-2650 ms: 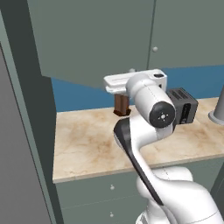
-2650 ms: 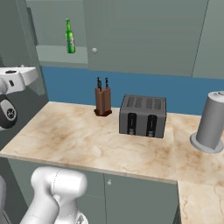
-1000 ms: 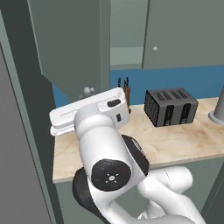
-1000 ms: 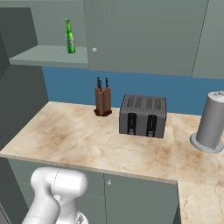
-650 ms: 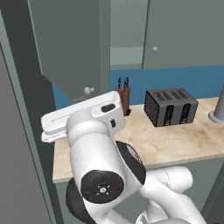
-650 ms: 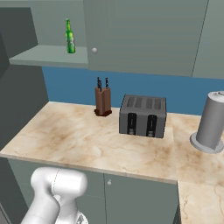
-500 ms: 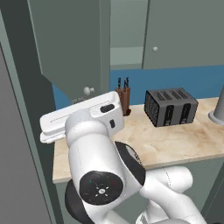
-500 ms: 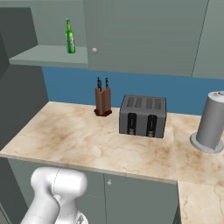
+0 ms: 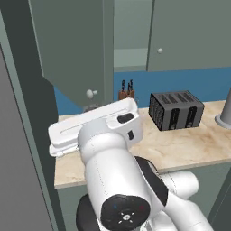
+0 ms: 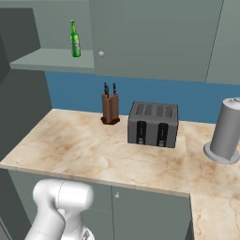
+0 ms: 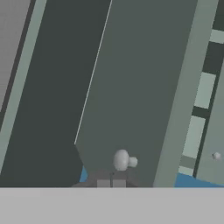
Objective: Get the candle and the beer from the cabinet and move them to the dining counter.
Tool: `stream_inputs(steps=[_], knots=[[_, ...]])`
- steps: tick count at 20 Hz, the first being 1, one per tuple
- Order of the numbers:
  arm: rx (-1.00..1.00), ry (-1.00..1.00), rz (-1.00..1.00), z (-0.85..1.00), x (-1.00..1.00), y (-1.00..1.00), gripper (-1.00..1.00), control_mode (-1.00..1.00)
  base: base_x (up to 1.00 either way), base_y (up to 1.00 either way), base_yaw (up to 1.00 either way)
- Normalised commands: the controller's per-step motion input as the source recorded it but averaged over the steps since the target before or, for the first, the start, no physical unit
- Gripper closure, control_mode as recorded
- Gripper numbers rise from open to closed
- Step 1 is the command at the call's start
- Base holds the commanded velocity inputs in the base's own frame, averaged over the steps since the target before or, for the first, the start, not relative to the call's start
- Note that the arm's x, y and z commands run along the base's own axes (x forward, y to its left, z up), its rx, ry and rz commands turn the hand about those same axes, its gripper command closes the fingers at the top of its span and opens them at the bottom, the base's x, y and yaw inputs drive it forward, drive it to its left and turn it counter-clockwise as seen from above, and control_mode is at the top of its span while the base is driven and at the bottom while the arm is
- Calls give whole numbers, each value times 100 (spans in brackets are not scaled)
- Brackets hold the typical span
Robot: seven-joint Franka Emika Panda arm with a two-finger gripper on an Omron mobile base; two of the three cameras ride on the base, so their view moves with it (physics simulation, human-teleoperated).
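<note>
One green beer bottle [image 10: 74, 39] is seen standing upright on the inner shelf of the grey-green wall cabinet [image 10: 51, 60], whose left door [image 9: 74, 49] is swung open toward the camera in the left base view, one small round knob [image 9: 90, 94] showing on it. In the hand view the gripper [image 11: 111, 183] is held just beneath that same knob [image 11: 122, 160], its two dark fingertips [image 11: 103, 183] pressed together with nothing seen clamped between them; whether the tips touch the knob cannot be told. The white arm [image 9: 113, 171] is folded across the foreground of the left base view, its forearm stretched toward the open door. On the marble worktop [image 10: 84, 150] below are set one brown knife block [image 10: 110, 108] holding three dark-handled knives, one dark grey toaster [image 10: 153, 123] just to its right, and one tall grey cylindrical appliance [image 10: 227, 130] well apart at the far right. A blue backsplash [image 10: 140, 93] is seen behind them, and a second round knob [image 10: 101, 54] is seen on the closed cabinet door beside the bottle
</note>
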Motion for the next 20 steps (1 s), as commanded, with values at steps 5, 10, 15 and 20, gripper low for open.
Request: stream_inputs(steps=[5,10,15,20], knots=[[0,0,3,25,-46,-75,100,-100,0,0,0],[0,0,11,9,-25,-97,100,-100,0,0,0],[0,0,21,0,-22,-100,100,-100,0,0,0],[0,0,35,0,0,-76,100,-100,0,0,0]])
